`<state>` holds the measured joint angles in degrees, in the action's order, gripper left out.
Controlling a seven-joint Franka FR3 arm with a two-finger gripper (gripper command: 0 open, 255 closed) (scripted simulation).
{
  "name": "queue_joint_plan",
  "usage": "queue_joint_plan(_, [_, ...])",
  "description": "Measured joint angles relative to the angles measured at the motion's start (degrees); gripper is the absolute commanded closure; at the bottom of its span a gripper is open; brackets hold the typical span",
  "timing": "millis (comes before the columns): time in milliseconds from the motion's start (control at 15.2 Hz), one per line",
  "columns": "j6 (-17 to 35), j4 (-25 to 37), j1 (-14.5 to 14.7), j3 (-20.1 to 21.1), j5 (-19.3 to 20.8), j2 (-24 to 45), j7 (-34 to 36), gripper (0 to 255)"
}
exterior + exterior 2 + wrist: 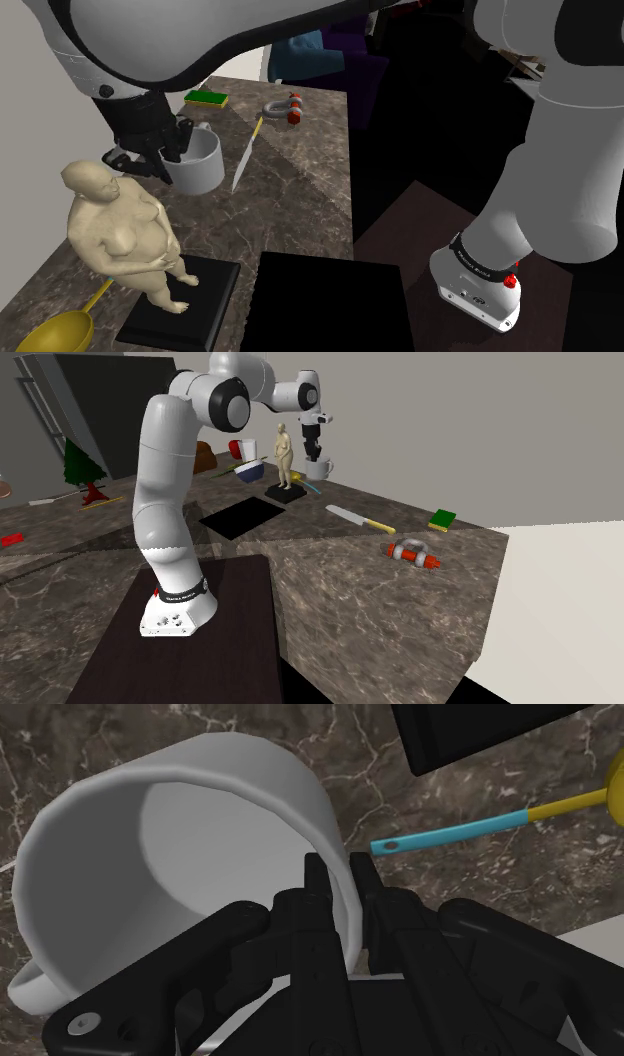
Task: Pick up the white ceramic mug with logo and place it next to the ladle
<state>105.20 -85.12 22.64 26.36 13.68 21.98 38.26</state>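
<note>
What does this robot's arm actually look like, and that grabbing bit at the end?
The arm is built of thick, rounded white segments with dark joints between them. A black ring with small white lettering circles its white foot, beside small red marks. The pincer is all black, with two slim fingers on a blocky body.

The black pincer (338, 876) grips the wall of the white mug (230, 814). Nearby, a blue-and-yellow ladle handle (450, 832) lies on the marbled counter (540, 876).
</note>
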Motion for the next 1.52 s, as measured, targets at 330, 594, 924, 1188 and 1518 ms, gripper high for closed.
queue_joint_plan(330, [3.5, -2.8, -0.1, -0.2, 0.5, 0.8, 0.6, 255])
queue_joint_plan(594, [6.1, -4.8, -0.1, -0.5, 1.0, 1.6, 0.9, 255])
queue_joint_plan(924, [9.6, -7.4, -0.1, -0.8, 1.7, 2.5, 1.7, 255])
queue_joint_plan(1188, [12.0, -8.8, 0.0, -1.1, 2.4, 3.7, 2.1, 255])
queue_joint_plan(1518, [15.0, -10.4, 0.2, -1.6, 3.4, 5.3, 2.9, 255])
